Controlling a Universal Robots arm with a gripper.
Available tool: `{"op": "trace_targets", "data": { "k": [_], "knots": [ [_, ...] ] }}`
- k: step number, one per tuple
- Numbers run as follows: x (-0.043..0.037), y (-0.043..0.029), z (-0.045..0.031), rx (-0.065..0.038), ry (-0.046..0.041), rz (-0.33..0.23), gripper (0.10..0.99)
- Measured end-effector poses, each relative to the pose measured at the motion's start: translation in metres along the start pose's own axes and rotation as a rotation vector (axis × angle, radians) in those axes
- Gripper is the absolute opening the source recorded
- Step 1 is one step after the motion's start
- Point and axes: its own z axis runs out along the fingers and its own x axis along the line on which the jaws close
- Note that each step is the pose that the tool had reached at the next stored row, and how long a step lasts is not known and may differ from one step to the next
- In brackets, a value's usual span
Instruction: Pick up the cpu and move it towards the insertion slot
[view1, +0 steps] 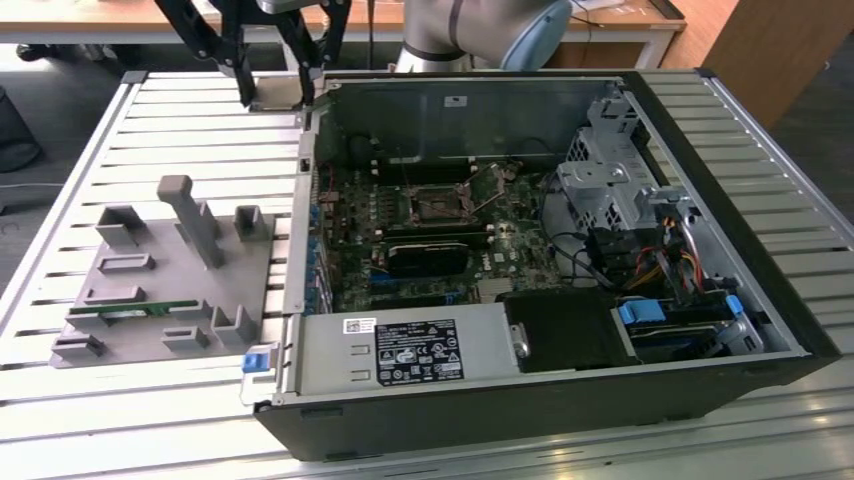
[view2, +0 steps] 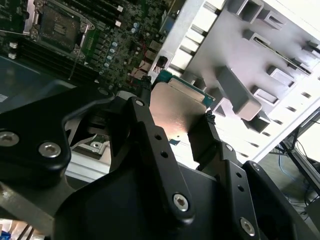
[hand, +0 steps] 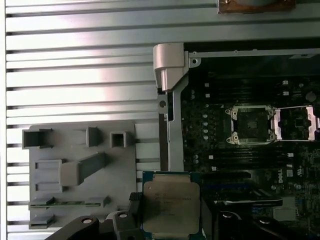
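The gripper (hand: 172, 220) is pinching the cpu (hand: 171, 207) flat, hanging just outside the case wall, the insertion slot (hand: 248, 125) lying inside it.

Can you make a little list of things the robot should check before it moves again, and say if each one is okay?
1. Is the cpu in the gripper? Ok: in both wrist views the black fingers sit on two sides of it.
2. Is the cpu off the grey tray? Ok: it hangs by the computer case's edge.
3. Is the insertion slot open? Ok: its metal frame is flipped aside.
4. Is the cpu over the slot? Not ok: the slot lies further along the green board.
5. Is the cpu level? Ok: it looks flat in the gripper.
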Motion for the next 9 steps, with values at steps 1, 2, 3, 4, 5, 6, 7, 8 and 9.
{"op": "trace_targets", "data": {
  "k": [1, 2, 3, 4, 5, 6, 7, 8, 9],
  "knots": [
    [-0.0024, 0.0003, 0.0, 0.0, -0.0001, 0.0, 0.545],
    [-0.0047, 0.0005, 0.0, 0.0, 0.0, 0.0, 0.545],
    [-0.0071, 0.0008, 0.0, 0.0, 0.0, 0.0, 0.545],
    [-0.0095, 0.001, 0.0, 0.0, 0.0, 0.0, 0.545],
    [-0.0121, 0.0013, 0.0001, 0.0, -0.0001, 0.0, 0.545],
    [-0.0144, 0.0015, 0.0, 0.0, 0.0, 0.0, 0.545],
    [-0.0164, 0.0017, 0.0001, 0.0, -0.0001, 0.0, 0.545],
    [-0.0184, 0.0018, 0.0001, 0.0, -0.0001, 0.0, 0.545],
    [-0.0202, 0.0019, 0.0001, 0.0, 0.0, 0.0, 0.545]
  ]
}}
